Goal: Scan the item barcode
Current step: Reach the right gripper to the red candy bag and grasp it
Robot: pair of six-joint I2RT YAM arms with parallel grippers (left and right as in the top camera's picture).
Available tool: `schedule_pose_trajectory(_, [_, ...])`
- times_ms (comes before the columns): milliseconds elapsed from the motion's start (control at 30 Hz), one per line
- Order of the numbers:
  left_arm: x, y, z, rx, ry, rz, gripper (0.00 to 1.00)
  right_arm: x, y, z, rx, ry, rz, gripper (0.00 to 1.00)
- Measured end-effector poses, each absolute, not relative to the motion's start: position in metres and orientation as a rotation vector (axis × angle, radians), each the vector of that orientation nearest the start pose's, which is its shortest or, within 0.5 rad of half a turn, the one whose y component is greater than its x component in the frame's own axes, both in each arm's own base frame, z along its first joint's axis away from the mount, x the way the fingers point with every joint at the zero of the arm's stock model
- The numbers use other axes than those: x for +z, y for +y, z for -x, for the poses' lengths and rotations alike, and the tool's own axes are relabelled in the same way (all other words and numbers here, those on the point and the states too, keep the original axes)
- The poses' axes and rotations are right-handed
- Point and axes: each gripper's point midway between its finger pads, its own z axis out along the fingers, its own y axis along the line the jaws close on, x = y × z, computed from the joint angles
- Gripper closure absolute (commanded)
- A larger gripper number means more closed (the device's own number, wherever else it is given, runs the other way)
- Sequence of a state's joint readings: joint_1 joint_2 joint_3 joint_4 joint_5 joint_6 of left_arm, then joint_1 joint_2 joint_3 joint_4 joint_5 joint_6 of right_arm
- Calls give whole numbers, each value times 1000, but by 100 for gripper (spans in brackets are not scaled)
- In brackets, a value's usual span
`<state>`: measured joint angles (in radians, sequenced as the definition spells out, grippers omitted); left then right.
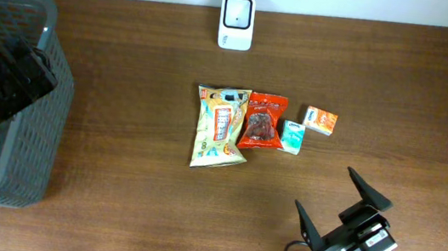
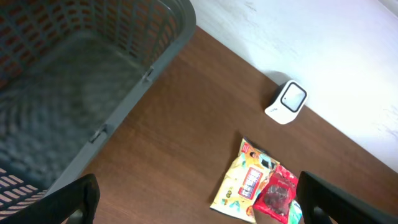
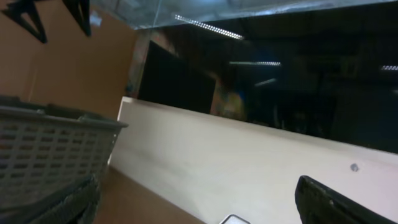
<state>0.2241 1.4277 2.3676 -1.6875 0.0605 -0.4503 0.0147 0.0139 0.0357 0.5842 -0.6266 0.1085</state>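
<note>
Brown wood-grain table (image 1: pixel 131 45), dark and smooth, with bare board between the goods and the scanner. 1 white scanner (image 1: pixel 237 22), a rounded rectangle w/ a square window, stands at the far edge, centre.

4 items lie in a row mid-table, well short of it:
- 1 yellow snack bag (image 1: pixel 220 127), crinkly foil, the largest, at the left end.
- 1 red packet (image 1: pixel 263 121), glossy, its edge touching the bag's right side.
- 1 small teal-and-white box (image 1: pixel 293 137), against the packet's lower right corner.
- 1 orange-and-white box (image 1: pixel 321 119), just beside the teal one, at the right end.

No barcode is legible from above.

1 grey plastic basket (image 1: pixel 53 53) w/ lattice walls fills the table's left end, well apart from the row. The black left arm hangs over it. The left gripper (image 2: pixel 198 180) has its jaws spread wide w/ nothing between them, and its camera looks down on the basket's corner, the scanner and the bag.

The right gripper (image 1: pixel 323 186) sits at the near right — two black pointed fingers splayed wide, empty, clear of the boxes. Its camera looks off the table at a pale wall and the basket's side.
</note>
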Motion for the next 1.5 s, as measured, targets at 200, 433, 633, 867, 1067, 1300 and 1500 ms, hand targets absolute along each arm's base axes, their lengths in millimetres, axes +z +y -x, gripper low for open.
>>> schedule_pose_trajectory(200, [441, 48, -254, -182, 2202, 741, 1, 339, 103, -178, 411, 1139, 536, 1])
schedule_pose_trajectory(433, [441, 48, -254, -177, 2201, 742, 1, 373, 117, -205, 560, 1619, 626, 2])
schedule_pose_trajectory(633, [441, 48, -254, -177, 2201, 742, 1, 386, 156, -223, 1041, 1729, 772, 0])
schedule_pose_trajectory(867, [441, 48, -254, -177, 2201, 742, 1, 318, 182, -282, 1243, 2120, 503, 16])
schedule_pose_trajectory(1067, [442, 49, -253, -175, 2199, 744, 1, 258, 203, -302, 826, 2579, 375, 72])
schedule_pose_trajectory(1300, [442, 49, -253, -173, 2198, 745, 1, 203, 258, -363, 594, 2700, 379, 96])
schedule_pose_trajectory(1500, [442, 49, -253, -173, 2198, 745, 1, 135, 268, -385, 532, 2814, 306, 96])
